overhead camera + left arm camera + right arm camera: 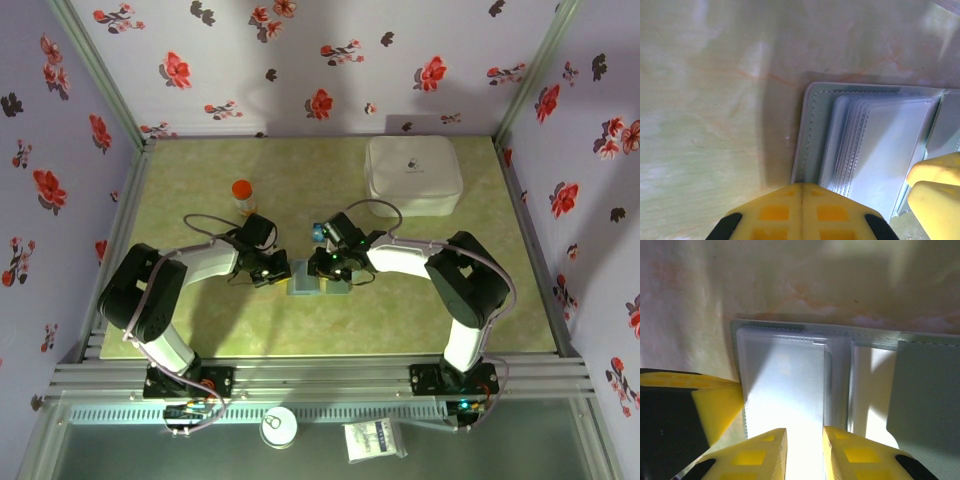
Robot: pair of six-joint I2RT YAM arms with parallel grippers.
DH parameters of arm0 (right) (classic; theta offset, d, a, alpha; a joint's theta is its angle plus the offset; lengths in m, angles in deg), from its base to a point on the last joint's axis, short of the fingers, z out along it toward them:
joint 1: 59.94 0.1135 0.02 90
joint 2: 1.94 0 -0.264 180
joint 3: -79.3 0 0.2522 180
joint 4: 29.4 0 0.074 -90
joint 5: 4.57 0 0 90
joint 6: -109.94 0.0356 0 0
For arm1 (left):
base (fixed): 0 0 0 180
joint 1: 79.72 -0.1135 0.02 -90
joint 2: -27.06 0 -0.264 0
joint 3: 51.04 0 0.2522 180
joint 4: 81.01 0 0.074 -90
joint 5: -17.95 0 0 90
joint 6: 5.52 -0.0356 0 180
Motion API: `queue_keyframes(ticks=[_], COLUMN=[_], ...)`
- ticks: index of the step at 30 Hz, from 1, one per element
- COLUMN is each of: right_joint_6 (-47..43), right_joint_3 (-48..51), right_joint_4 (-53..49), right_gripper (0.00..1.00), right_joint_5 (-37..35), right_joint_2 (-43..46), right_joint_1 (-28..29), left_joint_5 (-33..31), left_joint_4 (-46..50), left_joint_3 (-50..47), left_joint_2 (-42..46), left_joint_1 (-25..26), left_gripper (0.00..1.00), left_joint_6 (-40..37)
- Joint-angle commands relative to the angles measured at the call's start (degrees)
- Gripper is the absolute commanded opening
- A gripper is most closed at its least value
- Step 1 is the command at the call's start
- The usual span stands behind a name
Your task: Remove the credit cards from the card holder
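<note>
The card holder lies open and flat on the table between both grippers. In the left wrist view its grey-blue stitched edge frames a stack of clear plastic sleeves. My left gripper is shut, its joined tips at the holder's left edge. My right gripper hovers over a clear sleeve with its jaws a narrow gap apart and nothing seen between them. A grey flap of the holder lies to its right. The credit cards are hidden.
A large white rounded case sits at the back right. An orange-capped bottle stands behind the left arm. Floral walls and a metal frame enclose the green table.
</note>
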Motion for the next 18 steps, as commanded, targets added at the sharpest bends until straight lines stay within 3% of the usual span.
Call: queue_keyframes(ticks=[1,18], right_joint_6=[-1.56,-3.23], right_joint_3=[0.14,-0.05], right_joint_4=[-2.58,-4.85], right_gripper=[0.25,0.21], right_joint_5=[-1.86,-3.22], right_joint_2=[-0.23,-0.82], right_joint_1=[0.37,0.38], left_joint_5=[-0.79,-0.73], left_joint_4=[2.99,3.29], left_joint_3=[0.99,1.71], left_joint_2=[-1.11,-1.19], left_joint_1=[0.22,0.22], left_gripper=[0.02,0.02], left_joint_6=[-1.67,-1.66])
